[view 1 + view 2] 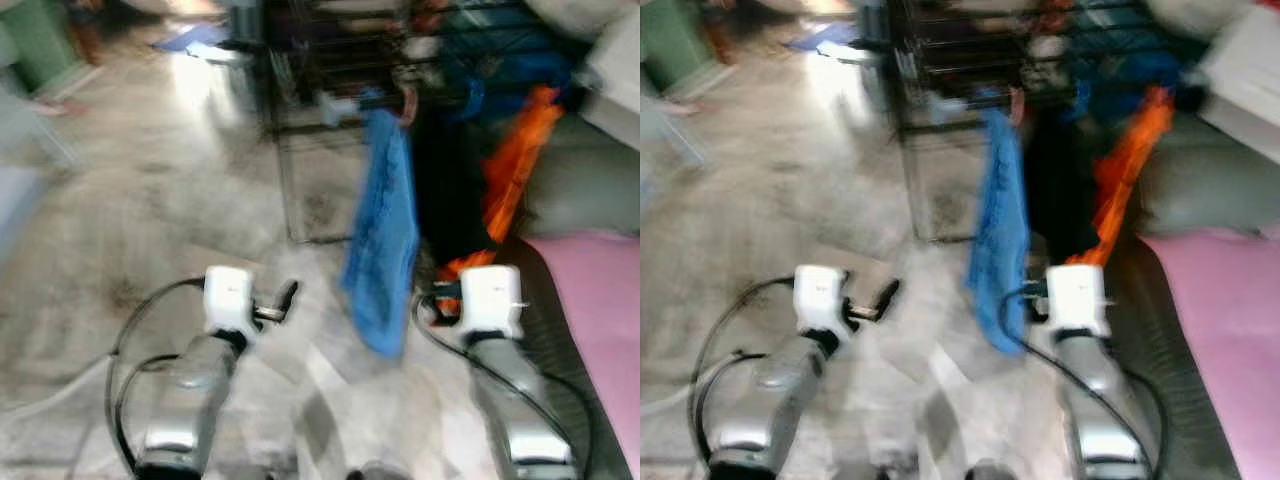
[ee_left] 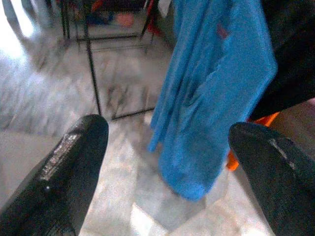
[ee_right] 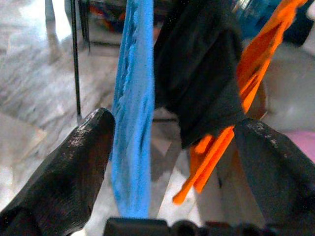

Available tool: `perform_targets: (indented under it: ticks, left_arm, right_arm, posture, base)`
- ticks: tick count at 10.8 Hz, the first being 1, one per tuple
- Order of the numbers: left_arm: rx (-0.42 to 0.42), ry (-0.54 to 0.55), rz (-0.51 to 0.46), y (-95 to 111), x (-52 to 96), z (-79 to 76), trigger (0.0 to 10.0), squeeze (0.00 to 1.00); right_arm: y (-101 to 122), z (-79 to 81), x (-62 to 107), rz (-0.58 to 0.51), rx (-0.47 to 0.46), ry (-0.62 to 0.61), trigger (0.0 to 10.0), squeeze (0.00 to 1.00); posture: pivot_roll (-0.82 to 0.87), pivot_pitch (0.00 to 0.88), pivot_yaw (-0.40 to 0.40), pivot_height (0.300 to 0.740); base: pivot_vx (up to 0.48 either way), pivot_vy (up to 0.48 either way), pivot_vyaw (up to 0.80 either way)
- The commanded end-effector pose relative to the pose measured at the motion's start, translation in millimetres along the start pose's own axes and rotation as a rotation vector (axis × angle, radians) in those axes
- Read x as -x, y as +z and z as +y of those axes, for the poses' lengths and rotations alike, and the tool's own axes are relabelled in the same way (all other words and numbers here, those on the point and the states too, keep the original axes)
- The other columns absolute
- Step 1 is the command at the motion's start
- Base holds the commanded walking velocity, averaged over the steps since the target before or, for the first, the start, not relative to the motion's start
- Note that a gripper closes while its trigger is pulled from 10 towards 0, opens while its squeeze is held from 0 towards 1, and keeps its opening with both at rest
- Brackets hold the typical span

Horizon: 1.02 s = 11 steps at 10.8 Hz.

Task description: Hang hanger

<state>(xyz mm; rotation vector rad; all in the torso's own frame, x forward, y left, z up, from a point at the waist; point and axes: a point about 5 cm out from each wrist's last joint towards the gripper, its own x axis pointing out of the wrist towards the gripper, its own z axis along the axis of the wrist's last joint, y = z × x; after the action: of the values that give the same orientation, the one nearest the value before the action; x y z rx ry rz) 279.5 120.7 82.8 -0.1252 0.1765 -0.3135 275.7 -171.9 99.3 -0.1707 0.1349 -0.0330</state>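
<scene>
A blue garment point(image 1: 382, 240) hangs from a dark wire rack point(image 1: 340, 60) straight ahead, with a black garment point(image 1: 450, 200) and an orange one point(image 1: 515, 170) beside it on the right. Blur hides whatever holds them at the top. My left gripper point(image 1: 280, 300) is raised low at the left, short of the blue garment point(image 2: 206, 98); its fingers point(image 2: 74, 162) are open with nothing between them. My right gripper point(image 3: 174, 125) is open too, pointing at the blue point(image 3: 133, 113), black point(image 3: 197, 64) and orange point(image 3: 256, 64) garments from close by. The head views are blurred.
A pink mattress point(image 1: 600, 320) and a grey cushion point(image 1: 580, 190) lie along the right. Pale marble floor point(image 1: 150, 200) stretches to the left, with a green cabinet point(image 1: 30, 40) and a blue mat point(image 1: 190, 38) far back. The rack's thin black legs point(image 2: 91, 64) stand on the floor.
</scene>
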Motion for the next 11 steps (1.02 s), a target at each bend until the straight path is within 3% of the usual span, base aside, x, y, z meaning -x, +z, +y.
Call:
perform_targets:
  ticks: [1, 6, 8, 11]
  left_arm:
    - [0.0, -0.009, -0.003, 0.4, -1.4, -6.5, 10.0, 0.0]
    - [0.034, -0.011, -0.01, 0.0, -3.2, -16.5, 10.0, 0.0]
    - [0.057, 0.002, -0.007, -0.5, -3.3, -16.3, 10.0, 0.0]
    - [0.071, 0.01, -0.005, -0.3, -3.2, -14.7, 10.0, 0.0]
  right_arm:
    - [5.9, -5.6, -1.4, -0.022, 0.014, -0.008, 10.0, 0.0]
    - [12.1, -5.9, -5.4, -0.035, 0.031, 0.011, 10.0, 0.0]
    - [14.0, -1.6, -4.0, -0.051, 0.055, 0.076, 10.0, 0.0]
    - [13.6, 3.1, -4.2, -0.046, 0.061, 0.087, 10.0, 0.0]
  posture:
    - [-0.08, 0.16, 0.02, 0.74]
    - [-0.09, 0.184, 0.002, 0.74]
    - [-0.09, 0.187, -0.002, 0.74]
    - [-0.09, 0.191, -0.004, 0.74]
  base:
    - [0.48, 0.0, 0.0]
    - [0.48, 0.0, 0.0]
    - [0.45, 0.0, 0.0]
    - [0.37, 0.301, 0.43]
